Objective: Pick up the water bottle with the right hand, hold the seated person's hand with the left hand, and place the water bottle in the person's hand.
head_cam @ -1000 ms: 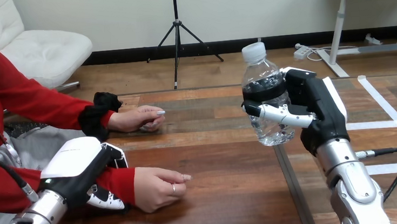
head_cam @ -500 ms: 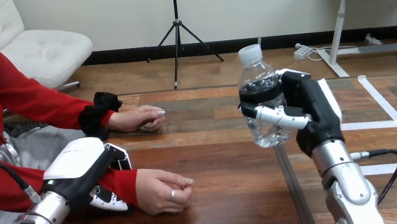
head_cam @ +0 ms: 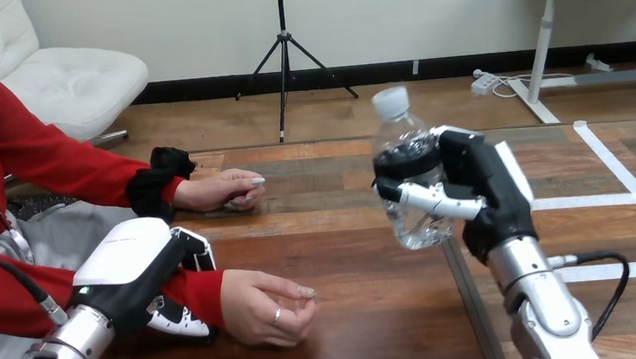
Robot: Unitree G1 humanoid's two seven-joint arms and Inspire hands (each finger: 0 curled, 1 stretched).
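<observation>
Table (head_cam: 371,331) of brown wood spans the lower frame. Left hand (head_cam: 136,269), at lower left, lies over the person's wrist (head_cam: 199,294) in its red sleeve, with fingers (head_cam: 175,320) curled beneath it in a closed grasp. Right hand (head_cam: 484,187), right of centre, is clamped round the middle of the water bottle (head_cam: 399,138), holding it near upright and clear of the table. Person's hand (head_cam: 265,310), just beyond the gripped wrist, rests on the table with fingers loosely curled, well apart from the bottle. Second person's hand (head_cam: 224,189) rests on the table, upper left of centre.
</observation>
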